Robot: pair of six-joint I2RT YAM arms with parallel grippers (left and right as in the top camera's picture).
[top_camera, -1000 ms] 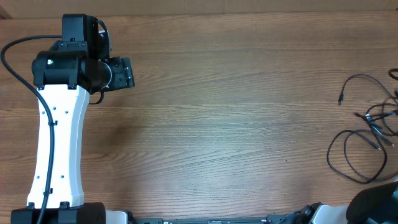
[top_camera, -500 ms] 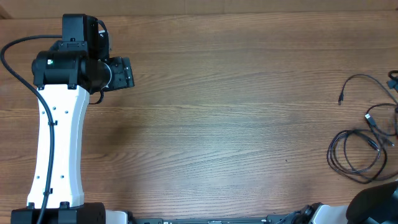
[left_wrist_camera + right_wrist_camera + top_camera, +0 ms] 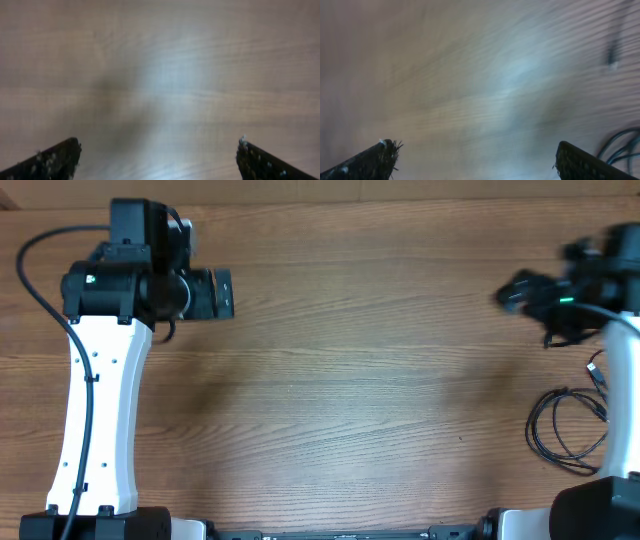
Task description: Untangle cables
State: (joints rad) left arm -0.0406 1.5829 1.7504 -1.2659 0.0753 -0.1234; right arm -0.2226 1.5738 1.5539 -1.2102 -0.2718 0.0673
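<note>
The cables [image 3: 565,430] lie at the table's right edge as thin black loops, with a small plug end [image 3: 597,370] above them. My right gripper [image 3: 507,295], blurred by motion, hangs up and to the left of them, apart from them. In the right wrist view my right gripper [image 3: 475,145] is open over bare wood, with cable loops [image 3: 620,145] at the lower right and a plug [image 3: 612,55] at the upper right. My left gripper [image 3: 226,293] is far off at the upper left. The left wrist view shows it [image 3: 158,143] open, nothing between its fingers.
The wooden table [image 3: 350,380] spans the whole view. My left arm's white link [image 3: 95,410] runs down the left side with a thick black wire [image 3: 30,270] looping beside it. The right arm's white link [image 3: 625,380] covers part of the right edge.
My right arm has swung into view at the upper right. The cables' strand toward the right edge has dropped back into looser loops. My left arm has shifted slightly right.
</note>
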